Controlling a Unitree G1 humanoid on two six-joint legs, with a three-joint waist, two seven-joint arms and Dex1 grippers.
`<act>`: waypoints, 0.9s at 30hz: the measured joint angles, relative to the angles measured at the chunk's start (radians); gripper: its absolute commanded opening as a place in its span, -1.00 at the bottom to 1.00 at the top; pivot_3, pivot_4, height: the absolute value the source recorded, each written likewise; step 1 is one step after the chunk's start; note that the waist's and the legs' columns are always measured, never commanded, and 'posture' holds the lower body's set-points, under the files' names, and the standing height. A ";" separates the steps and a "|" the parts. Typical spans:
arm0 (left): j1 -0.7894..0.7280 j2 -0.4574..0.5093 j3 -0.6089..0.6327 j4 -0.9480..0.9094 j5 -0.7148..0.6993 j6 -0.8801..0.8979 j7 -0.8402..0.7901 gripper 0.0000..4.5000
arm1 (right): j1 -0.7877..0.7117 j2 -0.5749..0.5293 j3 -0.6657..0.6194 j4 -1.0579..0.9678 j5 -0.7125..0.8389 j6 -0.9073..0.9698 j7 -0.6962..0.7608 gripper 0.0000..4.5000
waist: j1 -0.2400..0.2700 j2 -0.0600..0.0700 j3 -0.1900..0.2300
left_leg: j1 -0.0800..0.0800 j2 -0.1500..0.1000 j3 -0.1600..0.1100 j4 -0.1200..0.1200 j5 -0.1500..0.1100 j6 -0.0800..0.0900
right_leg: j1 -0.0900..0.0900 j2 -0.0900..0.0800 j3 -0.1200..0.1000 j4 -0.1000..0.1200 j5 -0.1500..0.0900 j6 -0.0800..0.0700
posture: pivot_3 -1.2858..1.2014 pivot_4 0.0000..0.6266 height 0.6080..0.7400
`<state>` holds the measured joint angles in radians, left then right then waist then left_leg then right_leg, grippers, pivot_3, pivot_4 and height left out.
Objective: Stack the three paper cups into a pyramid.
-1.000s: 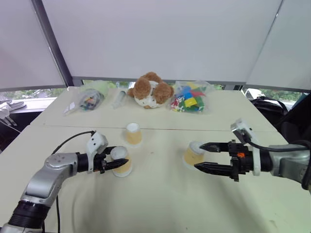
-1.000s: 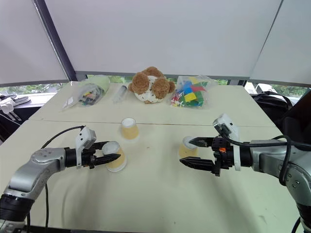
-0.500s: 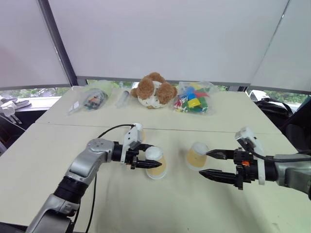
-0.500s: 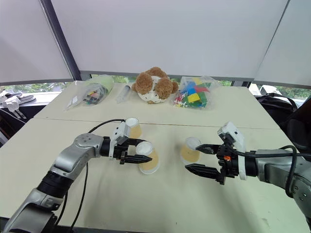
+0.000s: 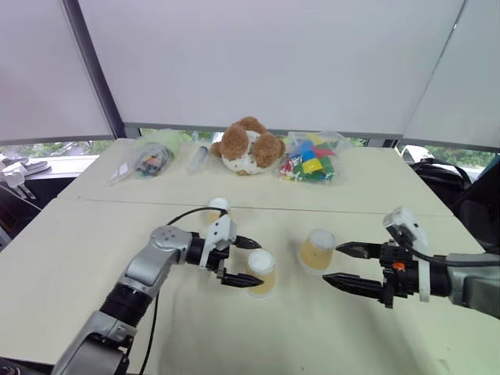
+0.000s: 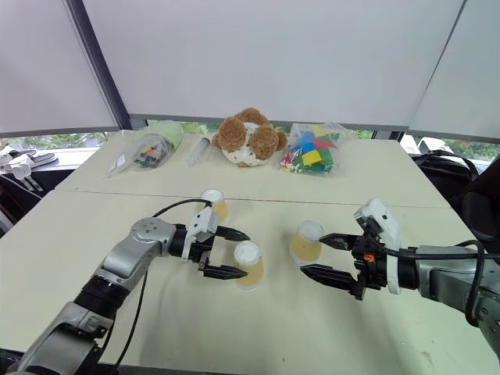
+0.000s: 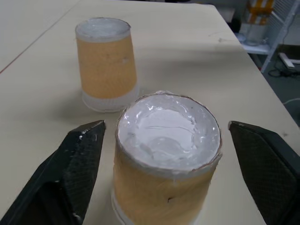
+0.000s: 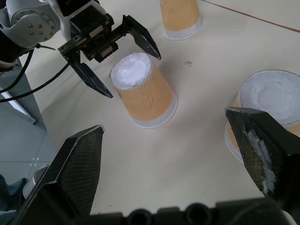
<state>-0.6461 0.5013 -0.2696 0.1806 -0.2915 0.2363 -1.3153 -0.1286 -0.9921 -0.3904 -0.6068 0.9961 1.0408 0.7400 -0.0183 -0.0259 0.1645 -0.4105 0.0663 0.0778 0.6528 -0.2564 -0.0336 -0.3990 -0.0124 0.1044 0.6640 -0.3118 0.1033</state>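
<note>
The left tool (image 5: 241, 260) had just let go: half a second earlier it was clamped on a paper cup (image 5: 260, 272), and now its fingers stood spread wide on either side of that cup, which sat upside down on the table (image 5: 117, 226), white base up, free of both fingers. Over the last second that cup had been carried from the left side of the table toward the middle, ending near the right-hand cup (image 5: 316, 250), at about nine o'clock from it with a gap between. The right tool (image 5: 342, 265) hung with its fingers apart just at three o'clock of the right-hand cup, touching nothing. The third cup (image 5: 218, 209) stood at about eleven o'clock from the released one, behind the left arm. The base pair looked roughly set, though probably too far apart; the top cup was not yet placed.
</note>
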 measured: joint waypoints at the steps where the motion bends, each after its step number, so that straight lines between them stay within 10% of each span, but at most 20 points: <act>1: 0.010 0.048 0.002 -0.027 0.000 0.018 -0.015 0.98 | 0.006 -0.001 0.000 0.000 0.000 0.000 0.001 1.00 | -0.003 0.000 0.000 | 0.000 0.000 0.000 -0.001 0.000 0.000 | 0.000 0.000 0.000 0.000 0.000 0.000 | 0.03 -0.52 1.00; 8: -0.042 0.346 0.200 -0.051 -0.086 0.233 -0.065 0.98 | 0.013 -0.007 -0.031 0.019 0.006 -0.013 0.012 1.00 | 0.006 0.000 0.000 | 0.000 0.000 0.000 0.000 0.000 0.000 | 0.000 0.000 -0.001 0.001 0.000 0.000 | 0.03 -0.52 1.00; 13: -0.213 0.232 0.349 0.193 -0.081 0.168 0.164 0.98 | -0.085 -0.004 -0.029 0.059 0.028 -0.040 0.009 1.00 | 0.014 0.000 0.000 | 0.000 0.000 -0.002 0.008 -0.002 0.003 | 0.006 -0.001 -0.003 0.000 0.000 0.000 | 0.03 -0.52 1.00; 27: -0.336 -0.067 0.272 0.655 0.095 -0.187 0.313 0.98 | -0.139 -0.004 0.058 0.109 -0.012 -0.067 0.013 1.00 | 0.007 0.000 0.000 | -0.014 0.000 -0.002 0.011 -0.002 0.004 | -0.008 0.000 -0.003 0.001 0.002 0.003 | 0.03 -0.52 1.00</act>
<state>-0.9823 0.4343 0.0029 0.8359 -0.1962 0.0489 -1.0020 -0.2679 -0.9962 -0.3324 -0.4977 0.9842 0.9739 0.7526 -0.0114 -0.0262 0.1645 -0.4248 0.0664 0.0759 0.6635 -0.2584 -0.0300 -0.4070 -0.0123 0.1017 0.6653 -0.3102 0.1062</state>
